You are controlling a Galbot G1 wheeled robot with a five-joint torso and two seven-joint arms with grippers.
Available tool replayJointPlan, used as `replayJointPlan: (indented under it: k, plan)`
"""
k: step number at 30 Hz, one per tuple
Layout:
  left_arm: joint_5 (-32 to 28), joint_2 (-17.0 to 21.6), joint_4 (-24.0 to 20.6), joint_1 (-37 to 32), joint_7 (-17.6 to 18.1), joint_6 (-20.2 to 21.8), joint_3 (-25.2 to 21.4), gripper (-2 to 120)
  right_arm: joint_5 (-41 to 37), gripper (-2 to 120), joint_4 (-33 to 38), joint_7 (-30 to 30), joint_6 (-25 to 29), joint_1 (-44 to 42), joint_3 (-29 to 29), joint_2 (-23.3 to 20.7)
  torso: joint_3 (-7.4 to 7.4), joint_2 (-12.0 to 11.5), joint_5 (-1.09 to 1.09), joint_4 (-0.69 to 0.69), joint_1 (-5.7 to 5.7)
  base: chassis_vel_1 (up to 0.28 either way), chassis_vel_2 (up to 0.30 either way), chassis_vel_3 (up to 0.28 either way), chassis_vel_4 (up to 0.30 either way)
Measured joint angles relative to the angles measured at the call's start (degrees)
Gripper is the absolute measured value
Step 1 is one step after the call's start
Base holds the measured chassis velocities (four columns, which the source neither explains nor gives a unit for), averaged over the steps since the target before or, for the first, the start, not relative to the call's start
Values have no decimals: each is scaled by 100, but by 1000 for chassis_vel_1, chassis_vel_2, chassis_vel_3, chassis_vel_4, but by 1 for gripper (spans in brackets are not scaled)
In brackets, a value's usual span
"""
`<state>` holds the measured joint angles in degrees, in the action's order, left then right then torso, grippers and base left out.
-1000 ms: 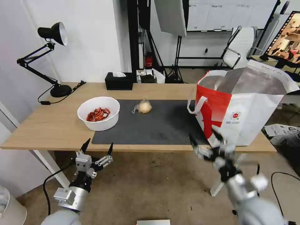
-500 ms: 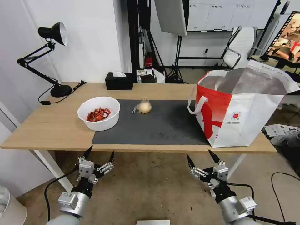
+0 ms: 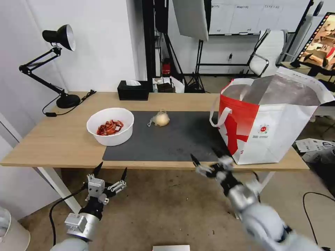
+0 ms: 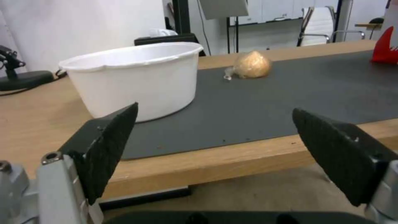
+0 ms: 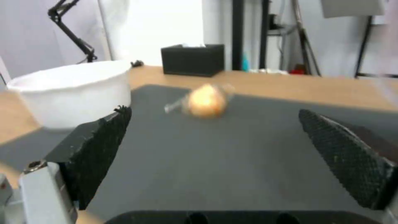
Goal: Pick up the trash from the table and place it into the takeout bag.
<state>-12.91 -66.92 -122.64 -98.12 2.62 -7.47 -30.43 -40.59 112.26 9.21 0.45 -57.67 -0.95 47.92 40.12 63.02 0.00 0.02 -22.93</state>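
Note:
A white bowl of red scraps sits at the left end of the dark mat on the light-wood table. Farther back on the mat lies a small knotted clear bag with a yellowish lump. At the table's right end stands the takeout bag, its mouth wide open. My right gripper is open at the table's front edge, left of the takeout bag, facing the lump. Just in front of the front edge, a little above table height, my left gripper is held open, facing the bowl.
A black desk lamp stands at the table's back left corner and a black tissue box at the back middle. Stands, a chair and a screen fill the room behind. Papers lie on the floor at the right.
My right gripper has come down and moved left and forward to the mat's front edge. The left gripper has stayed put, and the trash has not moved.

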Motion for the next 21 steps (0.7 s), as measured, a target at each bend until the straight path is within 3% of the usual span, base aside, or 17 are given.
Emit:
replayJointPlan:
  k: [2, 3, 6, 10, 13, 21]
  plan:
    - [10, -23, -12, -16, 7, 0, -13, 100, -281, 100, -527, 164, -186, 1098, -741, 180, 1, -1, 1, -2, -1, 0, 0, 0, 0]
    - [10, -23, -12, -16, 7, 0, -13, 100, -281, 100, -527, 164, -186, 1098, -741, 180, 1, -1, 1, -2, -1, 0, 0, 0, 0]
    - [15, -34, -29, -51, 10, 0, -62, 100, -493, 100, -1359, 338, -567, 2390, -1442, 611, 0, 0, -2, -1, 0, 0, 0, 0, 0]
    - [15, -35, -13, -63, 10, -3, -109, 100, -623, 100, -1981, 414, -857, 3011, -1740, 1021, 1, 0, -2, -1, -1, 0, 0, 0, 0]
    - [24, -69, -6, -83, 9, -6, -119, 100, -649, 100, -2913, 567, -1232, 3612, -2012, 1749, 0, 0, -1, 0, -1, 0, 0, 0, 0]
    - [35, -89, -34, -129, 10, -14, -195, 100, -333, 100, -4380, 810, -2047, 4355, -2121, 2773, 0, 0, -1, -2, 0, 0, 0, 0, 0]
